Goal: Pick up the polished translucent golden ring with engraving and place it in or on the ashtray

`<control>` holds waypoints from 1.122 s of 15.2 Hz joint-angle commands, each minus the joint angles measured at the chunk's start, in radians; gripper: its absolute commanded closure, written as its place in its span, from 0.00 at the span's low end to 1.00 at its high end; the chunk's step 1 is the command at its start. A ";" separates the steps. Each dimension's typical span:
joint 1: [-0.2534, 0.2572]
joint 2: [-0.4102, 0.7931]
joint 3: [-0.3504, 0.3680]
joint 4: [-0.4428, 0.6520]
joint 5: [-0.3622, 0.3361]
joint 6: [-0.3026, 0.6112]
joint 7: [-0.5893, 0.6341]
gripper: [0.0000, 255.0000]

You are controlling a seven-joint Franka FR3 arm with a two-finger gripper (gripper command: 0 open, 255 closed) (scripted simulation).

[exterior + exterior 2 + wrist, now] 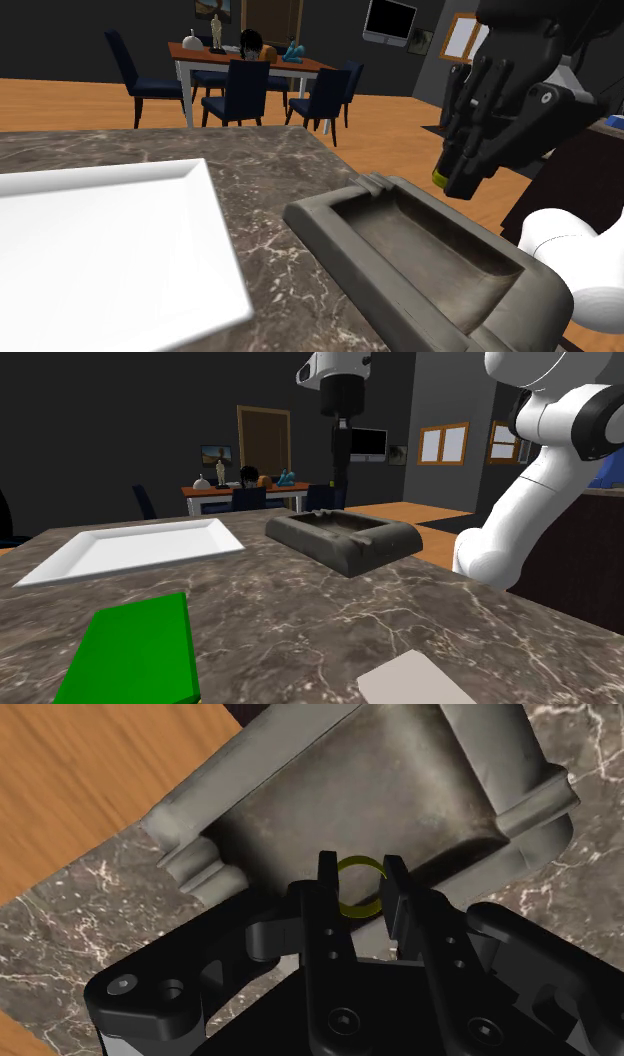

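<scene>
My black gripper (358,876) is shut on a thin, translucent yellow-gold ring (358,890), which sits clasped between the two fingertips. A sliver of the ring (438,178) shows at the finger ends in the shoulder view. The gripper (452,180) hangs in the air, pointing down over the dark grey rectangular ashtray (330,228), above its far end. In the wrist view the ashtray's worn basin (350,794) lies straight below the ring, some way off. In the second exterior view the gripper (340,482) hovers above the ashtray (345,542).
A large white rectangular plate (100,240) lies on the dark marble counter (270,180) beside the ashtray. A green block (135,652) and a pale card (415,682) sit near the counter's front in the second exterior view. Beyond the counter are wooden floor and a dining table (250,62).
</scene>
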 commanded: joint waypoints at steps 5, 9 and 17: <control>0.010 -0.037 0.004 -0.108 0.015 0.074 -0.009 1.00; 0.016 -0.056 0.008 -0.177 0.024 0.124 -0.016 1.00; 0.019 -0.065 0.011 -0.212 0.029 0.150 -0.019 1.00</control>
